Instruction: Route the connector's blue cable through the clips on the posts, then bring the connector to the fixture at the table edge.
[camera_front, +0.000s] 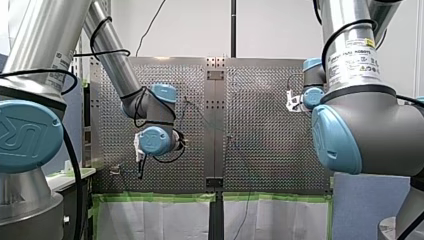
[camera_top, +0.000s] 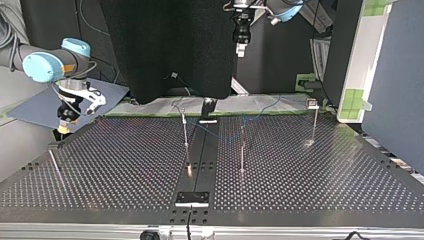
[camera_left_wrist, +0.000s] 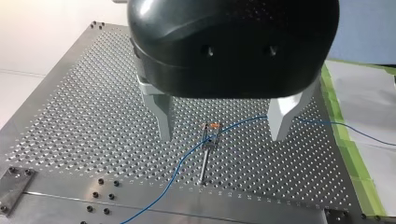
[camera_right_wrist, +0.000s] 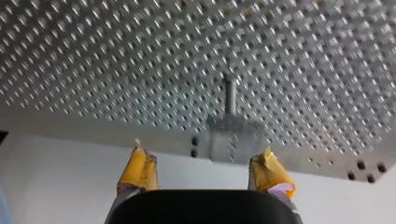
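Observation:
In the left wrist view, the thin blue cable (camera_left_wrist: 243, 123) runs across the perforated table and through the clip on a short post (camera_left_wrist: 208, 140). My left gripper (camera_left_wrist: 223, 133) hovers above that post, and its metal fingers (camera_left_wrist: 163, 116) stand open, one on each side of the clip, holding nothing. My right gripper (camera_right_wrist: 204, 169) is open too, with nothing between its yellow pads (camera_right_wrist: 137, 169). Ahead of it stands a post with a metal block (camera_right_wrist: 232, 135) near the table's edge. The top view shows my right gripper (camera_top: 62, 131) low at its left and my left gripper (camera_top: 241, 49) high up. I cannot make out the connector.
Three thin upright posts (camera_top: 185, 135) (camera_top: 242, 155) (camera_top: 314, 125) stand mid-table in the top view, and a leaning one (camera_top: 55, 167) at its left. A metal plate (camera_top: 192, 198) sits at the near edge. Green tape (camera_left_wrist: 348, 140) lines the table's border.

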